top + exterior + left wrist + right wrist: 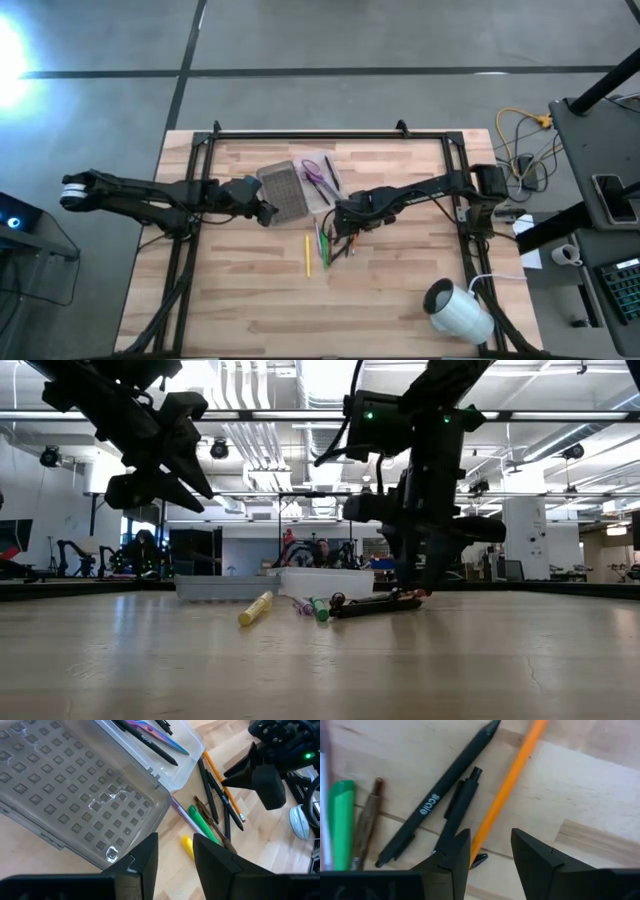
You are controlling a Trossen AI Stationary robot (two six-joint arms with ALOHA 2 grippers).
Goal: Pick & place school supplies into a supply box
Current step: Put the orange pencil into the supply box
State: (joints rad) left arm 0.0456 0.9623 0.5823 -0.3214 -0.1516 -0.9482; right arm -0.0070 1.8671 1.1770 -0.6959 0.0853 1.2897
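Observation:
The clear supply box (322, 180) lies at the table's far middle and holds purple-handled scissors (150, 732) and a dark pen. Its grey textured lid (75, 795) lies beside it on the left. My left gripper (175, 862) is open and empty, raised above the lid's near left corner. Loose on the table lie an orange pencil (512, 780), two black pens (440, 800), a green marker (202, 822), a brown pencil (367, 820) and a yellow pen (308, 255). My right gripper (490, 855) is open and low over the table, a finger on either side of the orange pencil.
A white cylinder-shaped roll (458, 310) lies at the table's near right corner. A dark metal frame (330, 133) runs along the far edge and both sides. Bare wood shows on the near half of the table.

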